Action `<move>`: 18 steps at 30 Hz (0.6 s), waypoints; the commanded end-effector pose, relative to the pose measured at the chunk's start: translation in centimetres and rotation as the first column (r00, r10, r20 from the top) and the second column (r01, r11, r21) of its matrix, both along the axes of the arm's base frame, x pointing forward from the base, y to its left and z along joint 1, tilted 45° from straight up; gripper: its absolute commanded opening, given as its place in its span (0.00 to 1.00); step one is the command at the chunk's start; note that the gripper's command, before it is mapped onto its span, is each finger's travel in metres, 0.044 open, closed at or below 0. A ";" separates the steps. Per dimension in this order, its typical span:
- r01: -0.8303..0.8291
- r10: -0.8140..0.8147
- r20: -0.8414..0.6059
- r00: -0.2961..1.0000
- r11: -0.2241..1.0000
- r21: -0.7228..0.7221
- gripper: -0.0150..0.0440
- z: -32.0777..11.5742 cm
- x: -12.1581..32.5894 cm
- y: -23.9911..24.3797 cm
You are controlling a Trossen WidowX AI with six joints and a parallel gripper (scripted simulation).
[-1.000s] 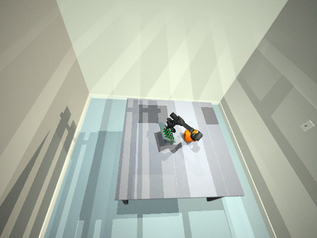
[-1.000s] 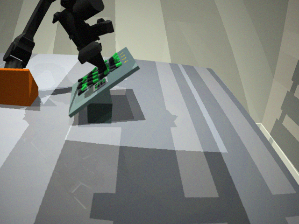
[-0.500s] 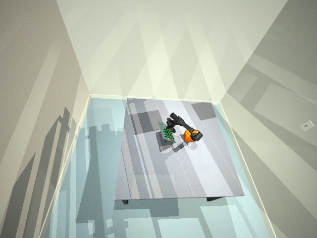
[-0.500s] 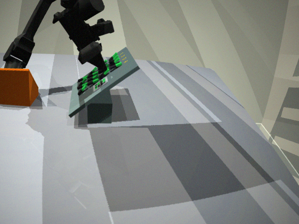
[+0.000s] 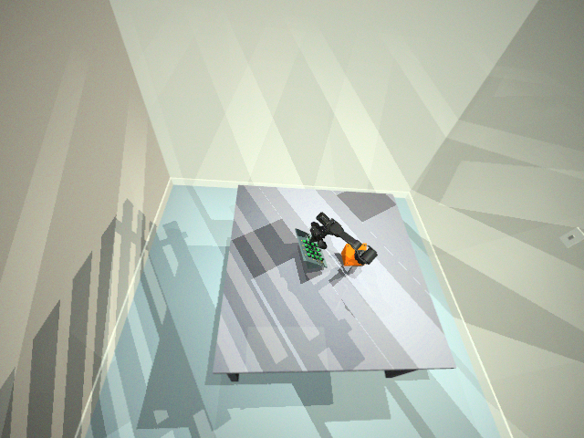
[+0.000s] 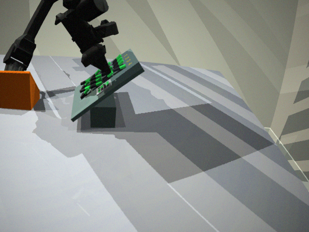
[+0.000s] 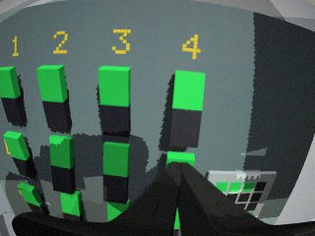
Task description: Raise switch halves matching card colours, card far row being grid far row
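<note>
- The switches [image 7: 116,98] sit in a grid on the panel [image 6: 109,83], under yellow column numbers 1 to 4. Each is a rocker with a green far half and a dark grey near half.
- They look stiff and hard, pivoting about their middles. A switch should be pressed, not gripped, and the place to press is the outer end of its raised half, away from the pivot.
- The card [image 7: 244,191] lies just beside the grid's fourth column, a small patch of green and dark squares. Its squares are too small to read surely.
- The gripper [image 7: 177,172] is fully shut and holds nothing, its fingers forming one blunt point. The tip is at the green end of the second-row switch in column 4. I cannot tell whether it is touching.
- The switches stand close together, so the tip has little room sideways. A slip could nudge a neighbour or the card.
- The panel is tilted on a dark block [image 6: 102,113], with its far edge raised. There is free room above it for lifting away.
</note>
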State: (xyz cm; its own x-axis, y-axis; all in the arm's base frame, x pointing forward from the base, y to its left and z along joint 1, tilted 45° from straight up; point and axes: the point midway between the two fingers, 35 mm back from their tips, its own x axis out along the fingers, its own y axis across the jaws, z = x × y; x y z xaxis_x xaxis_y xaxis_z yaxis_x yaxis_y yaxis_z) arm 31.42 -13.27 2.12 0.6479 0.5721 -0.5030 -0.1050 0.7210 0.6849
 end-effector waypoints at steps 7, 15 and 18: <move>0.002 -0.002 -0.003 1.000 1.000 0.000 0.25 -0.1 0.1 0.1; 0.002 -0.002 -0.003 1.000 1.000 0.000 0.25 -0.2 0.2 0.1; 0.002 -0.002 -0.003 1.000 1.000 0.000 0.25 -0.2 0.2 0.2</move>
